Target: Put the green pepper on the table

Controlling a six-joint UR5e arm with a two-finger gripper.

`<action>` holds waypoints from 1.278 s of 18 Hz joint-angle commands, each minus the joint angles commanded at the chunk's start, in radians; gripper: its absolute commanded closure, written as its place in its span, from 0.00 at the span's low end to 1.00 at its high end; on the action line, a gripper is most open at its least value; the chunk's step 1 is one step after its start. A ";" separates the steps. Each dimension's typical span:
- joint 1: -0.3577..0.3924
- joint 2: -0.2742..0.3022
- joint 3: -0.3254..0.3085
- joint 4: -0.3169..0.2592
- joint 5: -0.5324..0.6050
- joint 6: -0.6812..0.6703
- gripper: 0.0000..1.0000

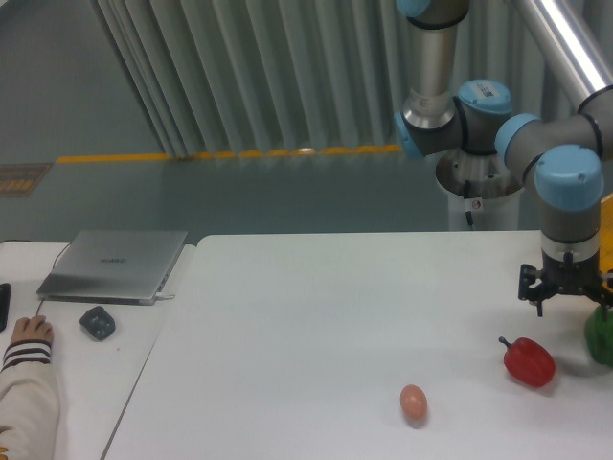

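The green pepper (601,335) shows only in part at the right edge of the frame, low on the white table (316,326); it seems to rest there. My gripper (567,303) hangs just above and to the left of it, pointing down. Its dark fingers stand spread apart with nothing between them, and they do not touch the pepper. The right half of the pepper is cut off by the frame edge.
A red pepper (529,361) with a dark stem lies just left of the green one, below the gripper. A tan egg (413,402) sits nearer the front. On the smaller desk at left are a closed laptop (115,264), a mouse (98,322) and a person's hand (29,332).
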 joint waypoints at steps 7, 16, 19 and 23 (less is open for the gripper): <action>0.089 0.051 -0.003 -0.034 -0.100 0.577 0.00; 0.187 0.083 -0.004 -0.106 -0.144 1.264 0.00; 0.204 0.083 -0.004 -0.118 -0.129 1.428 0.00; 0.207 0.087 -0.018 -0.117 -0.075 1.482 0.00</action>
